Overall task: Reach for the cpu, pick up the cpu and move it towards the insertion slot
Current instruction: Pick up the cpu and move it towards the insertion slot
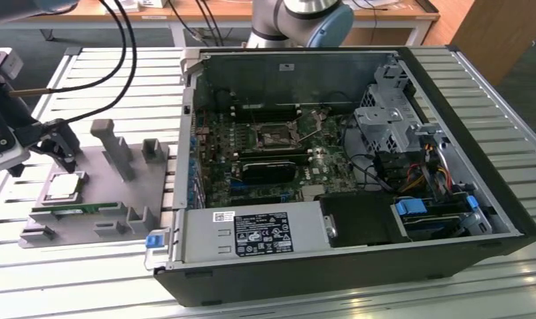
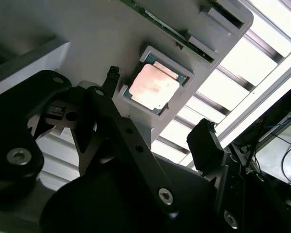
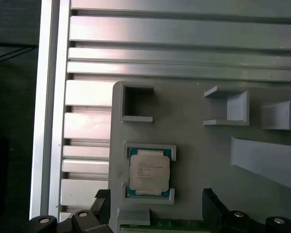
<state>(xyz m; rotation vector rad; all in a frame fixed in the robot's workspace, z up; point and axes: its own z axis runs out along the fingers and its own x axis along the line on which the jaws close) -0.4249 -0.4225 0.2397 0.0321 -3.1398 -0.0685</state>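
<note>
So the cpu (image 3: 149,171) sits flat, lid up, in its grey tray (image 3: 199,155) pocket, edges square with the tray's. Gripper (image 3: 155,199) hangs close by, jaws wide apart, not touching it. Insertion slot (image 1: 274,137) is well apart, inside the case (image 1: 480,133).

PSU label (image 1: 260,234): print illegible.

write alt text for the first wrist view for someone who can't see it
The cpu lies flat, metal top up, in a framed recess of a grey holder plate, with the gripper open, its two dark fingers spread to either side and clear of it. The plate rests on a table of pale metal slats.
</note>
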